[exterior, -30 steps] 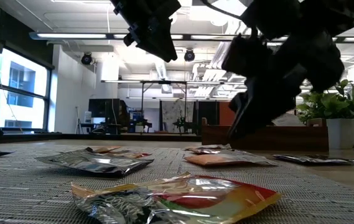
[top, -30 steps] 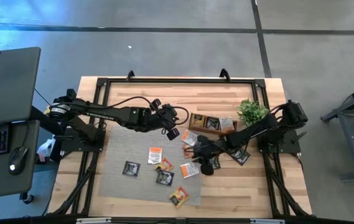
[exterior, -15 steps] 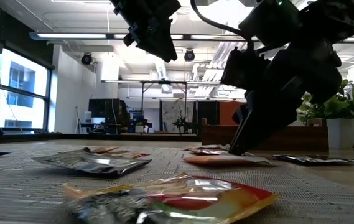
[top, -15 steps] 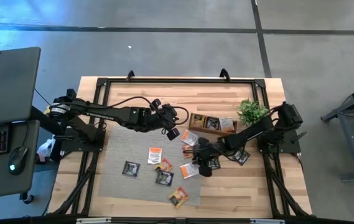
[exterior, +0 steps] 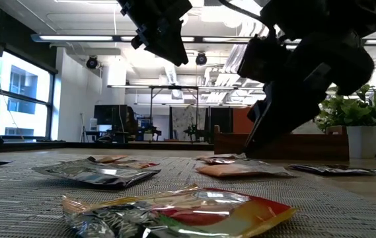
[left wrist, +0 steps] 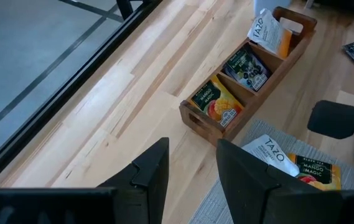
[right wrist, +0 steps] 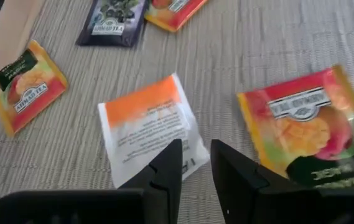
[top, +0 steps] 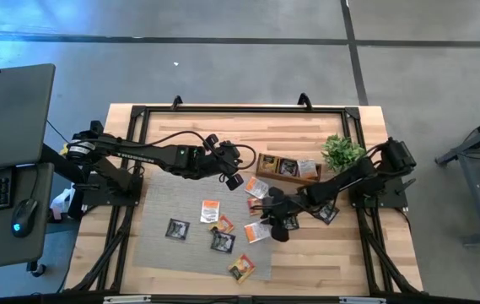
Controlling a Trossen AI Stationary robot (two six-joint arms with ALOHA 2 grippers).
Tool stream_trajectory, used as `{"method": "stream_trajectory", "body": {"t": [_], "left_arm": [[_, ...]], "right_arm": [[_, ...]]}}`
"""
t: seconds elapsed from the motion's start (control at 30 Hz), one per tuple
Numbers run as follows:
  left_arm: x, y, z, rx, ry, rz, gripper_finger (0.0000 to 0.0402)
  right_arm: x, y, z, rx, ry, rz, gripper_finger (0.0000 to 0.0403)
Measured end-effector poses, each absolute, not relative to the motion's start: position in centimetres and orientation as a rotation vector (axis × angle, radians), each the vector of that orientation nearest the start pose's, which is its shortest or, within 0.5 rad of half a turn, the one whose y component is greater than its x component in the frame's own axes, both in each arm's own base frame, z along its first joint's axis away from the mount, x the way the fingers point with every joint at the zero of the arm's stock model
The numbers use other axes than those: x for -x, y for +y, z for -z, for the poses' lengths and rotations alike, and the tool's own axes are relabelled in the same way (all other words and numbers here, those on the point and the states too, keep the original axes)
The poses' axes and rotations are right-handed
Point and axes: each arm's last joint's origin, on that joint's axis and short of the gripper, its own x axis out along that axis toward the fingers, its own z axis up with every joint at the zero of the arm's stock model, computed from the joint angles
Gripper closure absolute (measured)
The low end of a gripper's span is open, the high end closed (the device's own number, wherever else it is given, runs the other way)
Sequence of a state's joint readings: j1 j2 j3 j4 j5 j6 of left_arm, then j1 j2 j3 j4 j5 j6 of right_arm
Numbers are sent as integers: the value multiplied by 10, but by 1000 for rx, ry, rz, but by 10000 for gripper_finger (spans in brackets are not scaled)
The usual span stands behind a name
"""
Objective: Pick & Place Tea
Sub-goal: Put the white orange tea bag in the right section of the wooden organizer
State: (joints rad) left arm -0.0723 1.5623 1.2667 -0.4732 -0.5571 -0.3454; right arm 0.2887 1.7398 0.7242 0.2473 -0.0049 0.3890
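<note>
Several flat square tea sachets lie scattered on a grey mat [top: 164,203]: orange, black, and white with orange print. My right gripper [top: 275,226] hangs low over the mat's right part. Its fingers are a narrow gap apart [right wrist: 195,165] over the near corner of a white-and-orange sachet [right wrist: 149,127], which lies flat, with a mango-print sachet [right wrist: 301,121] beside it. My left gripper [top: 233,177] is open [left wrist: 192,168] and empty. It hovers high, near the left end of the wooden tray [left wrist: 251,68]. My right gripper's fingers [right wrist: 164,168] come slanting down from the table's right over the white-and-orange sachet's corner [right wrist: 192,155]. I cannot tell whether they touch it. The sachet lies flat on the mat.
The long wooden tray [top: 286,167] holds three sachets in its compartments. A small green plant [top: 341,152] stands at its right end. More sachets lie on the bare wood right of the mat [top: 324,211]. A black frame [top: 138,114] runs round the table's edges.
My right gripper dipped a little and moved slightly toward the table's left, then rose a little and drew back toward the right. My left gripper kept still.
</note>
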Motion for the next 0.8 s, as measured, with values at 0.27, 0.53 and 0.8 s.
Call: {"method": "stream_trajectory", "body": {"t": [0.27, 0.53, 0.8], "left_arm": [[-336, -9, -289, 83, 646, -579, 270], [-336, -9, -289, 83, 646, -580, 270], [-336, -9, -289, 83, 647, -580, 270]], "right_arm": [[-303, 92, -104, -263, 841, -101, 322], [-302, 91, -103, -213, 838, -79, 383], [-300, 89, -109, -185, 837, -91, 399]]}}
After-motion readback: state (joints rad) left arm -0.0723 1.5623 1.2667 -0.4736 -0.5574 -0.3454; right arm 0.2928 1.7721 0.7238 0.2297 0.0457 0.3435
